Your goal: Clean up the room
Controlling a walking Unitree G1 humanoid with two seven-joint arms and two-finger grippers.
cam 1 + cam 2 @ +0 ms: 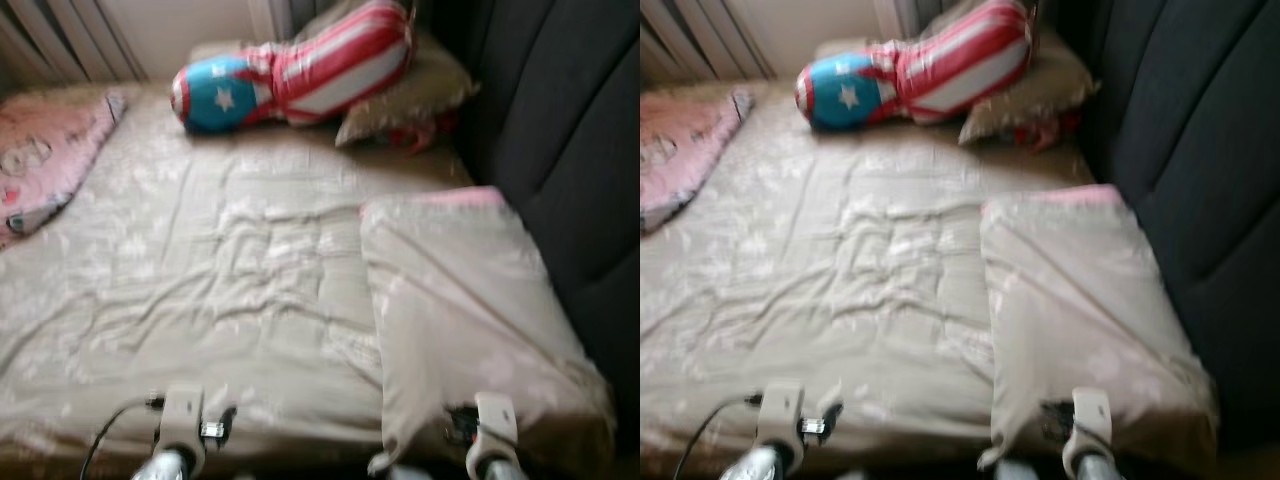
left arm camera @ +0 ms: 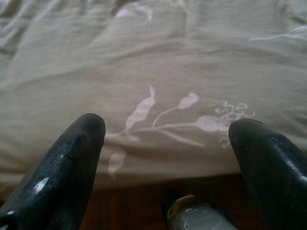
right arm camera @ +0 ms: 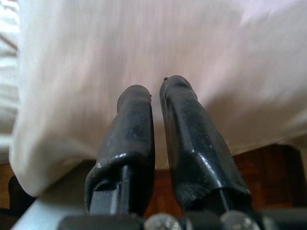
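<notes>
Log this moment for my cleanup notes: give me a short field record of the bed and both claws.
bed cover: beige floral quilt, wrinkled
folded part: quilt flap on the robot's right side
head of bed: star-and-stripes cushion leaning on a beige pillow
left edge: pink blanket
left claw: open, at the quilt's near edge
right claw: fingers together above the flap

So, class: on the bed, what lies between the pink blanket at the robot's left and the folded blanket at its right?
In the left eye view, between the pink blanket and the folded blanket lies bare, wrinkled beige floral bedspread.
</notes>
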